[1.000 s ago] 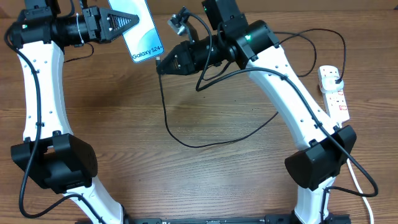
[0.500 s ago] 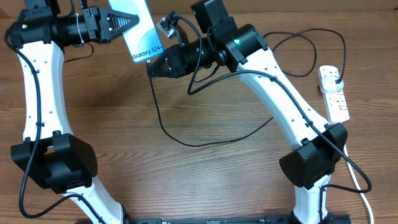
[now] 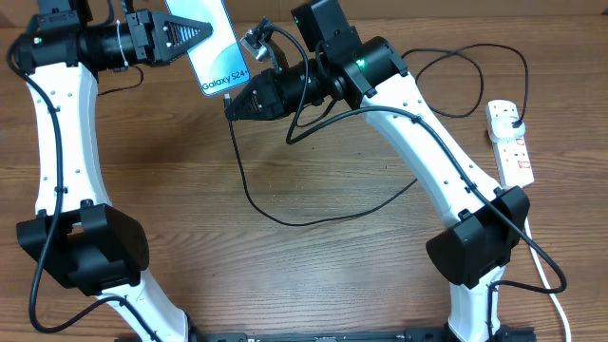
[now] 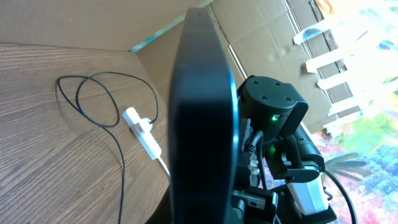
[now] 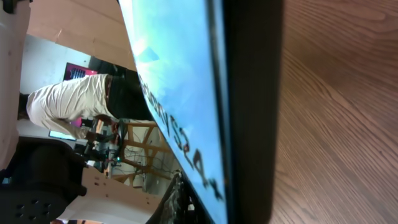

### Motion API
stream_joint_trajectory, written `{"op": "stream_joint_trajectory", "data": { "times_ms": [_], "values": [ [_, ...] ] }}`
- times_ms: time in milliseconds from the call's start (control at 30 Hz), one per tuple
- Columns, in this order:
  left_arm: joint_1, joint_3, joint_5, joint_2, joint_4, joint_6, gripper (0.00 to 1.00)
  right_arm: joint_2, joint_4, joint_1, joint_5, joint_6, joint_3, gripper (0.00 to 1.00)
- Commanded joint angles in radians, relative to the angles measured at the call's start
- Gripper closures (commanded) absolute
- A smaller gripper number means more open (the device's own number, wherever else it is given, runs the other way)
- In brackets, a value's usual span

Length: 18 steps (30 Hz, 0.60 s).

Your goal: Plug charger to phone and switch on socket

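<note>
from overhead we see our left hand (image 3: 190, 36) clamped on the phone (image 3: 217, 52) and our right hand (image 3: 234, 103) closed on the charger (image 3: 304, 222) tip at the phone's bottom edge. the socket (image 3: 511, 144) lies far right on the wooden tabletop (image 3: 285, 275). only the right wrist view shows a person (image 5: 68, 102), and both wrist views show cardboard walls (image 4: 267, 37).

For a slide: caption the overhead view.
The left fingers hold a slim light-blue-screen smartphone; the right fingers hold a thin black charger cable at its bottom edge.
</note>
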Motion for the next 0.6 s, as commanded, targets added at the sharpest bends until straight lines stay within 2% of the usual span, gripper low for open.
{"op": "stream_joint_trajectory", "data": {
  "times_ms": [0,233,567],
  "values": [
    [0.003,0.01,0.048,-0.01,0.005,0.024,0.96,0.002,0.0,-0.01,-0.027,-0.023,0.0,0.96],
    [0.003,0.01,0.048,-0.01,0.005,0.041,0.96,0.002,0.019,-0.053,-0.095,-0.022,0.0,0.96],
    [-0.03,0.01,0.048,-0.01,0.005,0.036,0.96,0.002,0.02,-0.02,-0.056,-0.021,0.0,0.96]
  ]
}}
